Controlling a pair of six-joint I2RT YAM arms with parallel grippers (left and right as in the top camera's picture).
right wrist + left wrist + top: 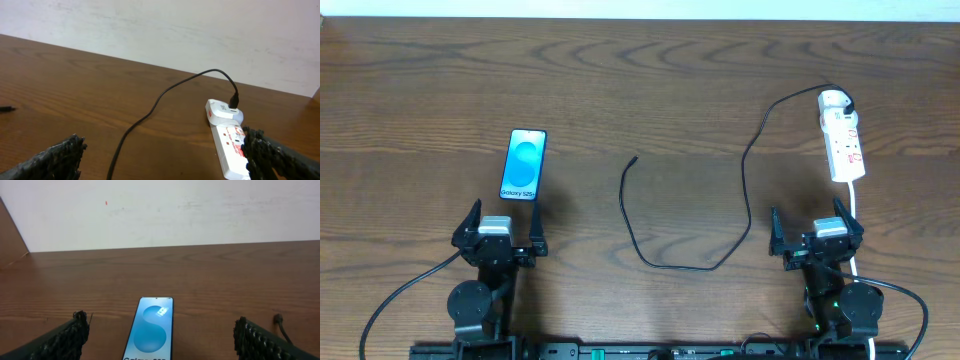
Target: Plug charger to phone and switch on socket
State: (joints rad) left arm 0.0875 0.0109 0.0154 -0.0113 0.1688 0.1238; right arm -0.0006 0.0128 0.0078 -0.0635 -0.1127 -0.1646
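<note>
you are only beginning: the phone (524,165) is lying left of centre, the charger (744,165) is curling mid-frame, its plug well apart from it, the socket (843,140) is waiting upper right, and the left gripper (505,215) and right gripper (807,222) are gaping wide, holding nothing.

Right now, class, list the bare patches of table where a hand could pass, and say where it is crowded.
Free: the far strip of table beyond the phone; the stretch between phone and the loose end of the charger; the near middle between left hand and right hand. Crowded: the right side, where the charger curves to the socket.
</note>
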